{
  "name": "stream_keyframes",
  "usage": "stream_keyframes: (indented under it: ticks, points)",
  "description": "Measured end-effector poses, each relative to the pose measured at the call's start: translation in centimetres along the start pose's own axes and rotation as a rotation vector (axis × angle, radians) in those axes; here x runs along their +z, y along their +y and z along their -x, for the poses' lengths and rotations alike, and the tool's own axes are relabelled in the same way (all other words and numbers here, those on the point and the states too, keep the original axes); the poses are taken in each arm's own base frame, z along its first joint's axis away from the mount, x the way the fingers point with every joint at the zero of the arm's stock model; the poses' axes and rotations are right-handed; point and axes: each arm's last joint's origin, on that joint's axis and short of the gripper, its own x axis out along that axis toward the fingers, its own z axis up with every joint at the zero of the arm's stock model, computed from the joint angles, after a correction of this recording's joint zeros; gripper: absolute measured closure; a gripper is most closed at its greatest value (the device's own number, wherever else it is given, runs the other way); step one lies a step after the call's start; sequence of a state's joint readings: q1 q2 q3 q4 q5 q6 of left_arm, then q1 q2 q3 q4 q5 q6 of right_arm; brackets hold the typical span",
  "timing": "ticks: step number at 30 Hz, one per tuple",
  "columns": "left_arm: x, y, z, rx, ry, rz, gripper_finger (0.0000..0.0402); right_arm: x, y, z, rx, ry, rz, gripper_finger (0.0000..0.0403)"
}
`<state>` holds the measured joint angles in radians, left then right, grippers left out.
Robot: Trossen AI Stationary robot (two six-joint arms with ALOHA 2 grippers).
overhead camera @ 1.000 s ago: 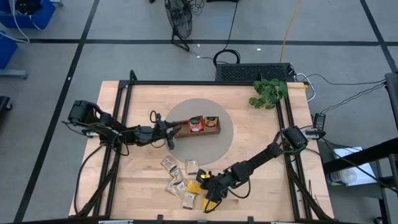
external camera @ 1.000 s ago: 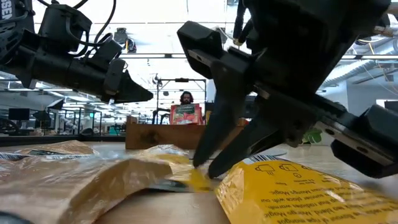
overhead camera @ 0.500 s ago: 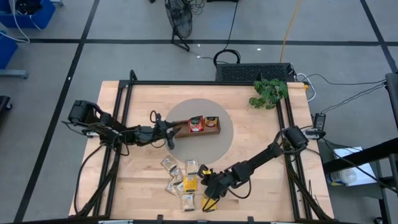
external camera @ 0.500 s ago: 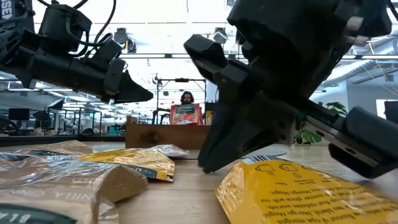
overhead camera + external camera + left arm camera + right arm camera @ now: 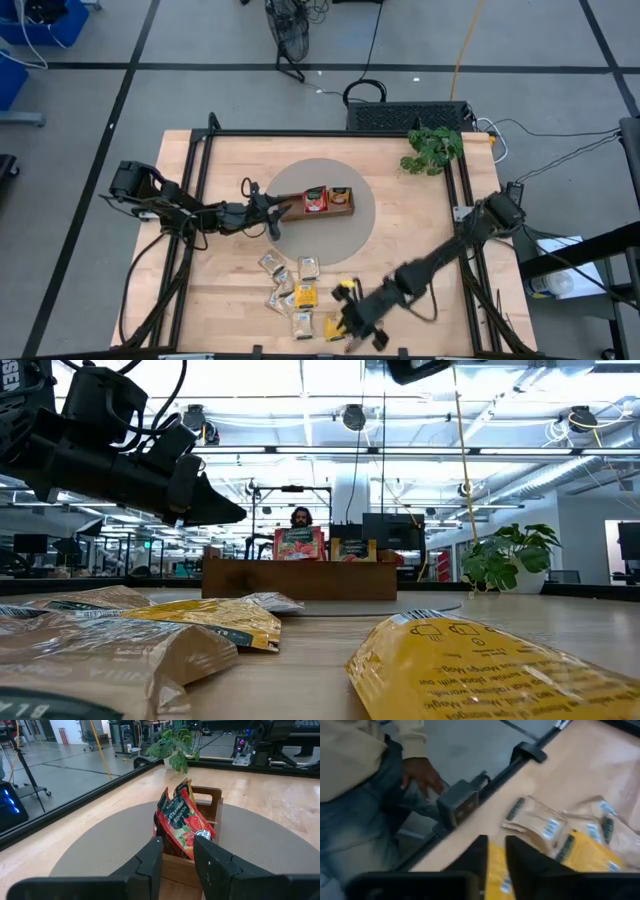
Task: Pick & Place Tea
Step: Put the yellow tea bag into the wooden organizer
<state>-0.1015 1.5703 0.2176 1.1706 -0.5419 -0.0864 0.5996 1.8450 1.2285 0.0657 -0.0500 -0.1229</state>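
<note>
Several tea sachets, beige (image 5: pixel 283 280) and yellow (image 5: pixel 305 295), lie flat near the table's near edge. A wooden tray (image 5: pixel 330 202) on a round grey mat (image 5: pixel 345 238) holds a red sachet (image 5: pixel 182 820) standing upright and a second one (image 5: pixel 355 548). My right gripper (image 5: pixel 350 328) hangs above a yellow sachet (image 5: pixel 480 670) that lies flat on the table. Its fingers (image 5: pixel 476 854) stand a narrow gap apart with nothing between them. My left gripper (image 5: pixel 177 845) waits at the tray's left end, slightly open, touching nothing that I can see.
A potted plant (image 5: pixel 432 148) stands at the far right corner. Black frame rails (image 5: pixel 465 215) run along the table's sides. A person's hand (image 5: pixel 422 775) and legs show just past the near edge in the right wrist view.
My right gripper has risen from the table, out of the low view, has gone toward the near right, and has rolled. A yellow sachet beside it has slid left and now lies on top of the beige ones. The big yellow sachet has stayed flat.
</note>
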Motion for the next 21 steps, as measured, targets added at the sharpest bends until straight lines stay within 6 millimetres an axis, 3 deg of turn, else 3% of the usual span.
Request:
stream_keyframes:
  ticks: [4,7,10,14,21]
  points:
    - [0.0,0.0,0.0,0.000,0.000,0.000,0.0286,-1.6,2.5,-2.4,-0.124,0.072,0.036,0.0242]
    - [0.0,0.0,0.0,0.000,0.000,0.000,0.0286,-2.4,2.2,-3.9,-0.168,0.099,-0.072,0.0173]
    - [0.0,0.0,0.0,0.000,0.000,0.000,0.0286,-3.1,1.5,-4.3,-0.171,0.120,-0.134,0.0130]
    - [0.0,0.0,0.0,0.000,0.000,0.001,0.0286,-3.4,0.7,-4.3,-0.177,0.143,-0.160,0.0112]
    - [0.0,0.0,0.0,0.000,0.000,0.000,0.0286,-4.4,-0.2,-4.6,-0.096,0.203,-0.231,0.0124]
